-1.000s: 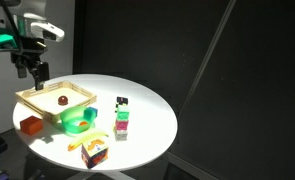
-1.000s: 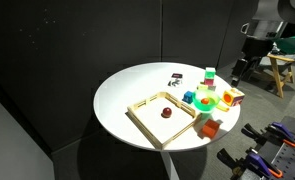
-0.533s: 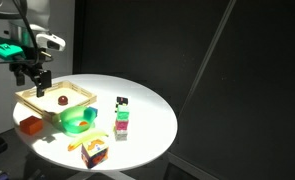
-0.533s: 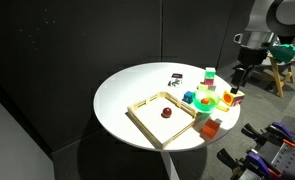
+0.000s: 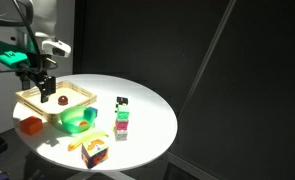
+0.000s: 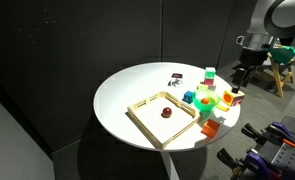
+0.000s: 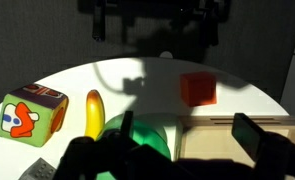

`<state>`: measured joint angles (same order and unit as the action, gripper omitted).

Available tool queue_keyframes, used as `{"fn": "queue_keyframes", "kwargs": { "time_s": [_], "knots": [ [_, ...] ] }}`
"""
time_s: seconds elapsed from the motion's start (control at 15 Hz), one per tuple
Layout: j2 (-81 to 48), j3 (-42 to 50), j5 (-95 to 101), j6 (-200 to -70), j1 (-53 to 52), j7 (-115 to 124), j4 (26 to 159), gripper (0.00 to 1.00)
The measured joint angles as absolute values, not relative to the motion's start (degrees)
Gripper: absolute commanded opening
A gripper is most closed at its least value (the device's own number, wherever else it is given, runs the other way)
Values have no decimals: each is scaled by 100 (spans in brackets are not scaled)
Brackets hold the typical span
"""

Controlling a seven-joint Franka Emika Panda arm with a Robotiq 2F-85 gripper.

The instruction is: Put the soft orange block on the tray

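Note:
The soft orange block (image 5: 30, 126) lies on the round white table beside the wooden tray (image 5: 87, 97), near the table edge. It shows in the exterior views (image 6: 210, 128) and in the wrist view (image 7: 198, 88). My gripper (image 5: 42, 86) hangs open and empty above the table's edge near the block, also seen in an exterior view (image 6: 239, 78). In the wrist view its two fingers (image 7: 187, 131) straddle the tray rim (image 7: 227, 120), with the block beyond them. The tray (image 6: 142, 122) holds a small red object (image 6: 166, 112).
A green cup (image 5: 77, 120) lies next to the tray and the block. A banana (image 7: 93, 112) and a colourful cube (image 5: 95, 152) lie near the table's edge. A stack of small blocks (image 5: 122, 122) and a small black-and-white item (image 5: 121, 101) stand mid-table.
My gripper has moved down a little. Nothing on the table has moved.

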<state>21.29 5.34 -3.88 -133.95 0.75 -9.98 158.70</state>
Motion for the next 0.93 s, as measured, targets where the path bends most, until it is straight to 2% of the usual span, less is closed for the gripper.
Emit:
{"fn": "queue_keyframes", "kwargs": {
  "time_s": [0.93],
  "knots": [
    [1560,1125,-260,-13998,1208,-792,15485,100]
  ]
}}
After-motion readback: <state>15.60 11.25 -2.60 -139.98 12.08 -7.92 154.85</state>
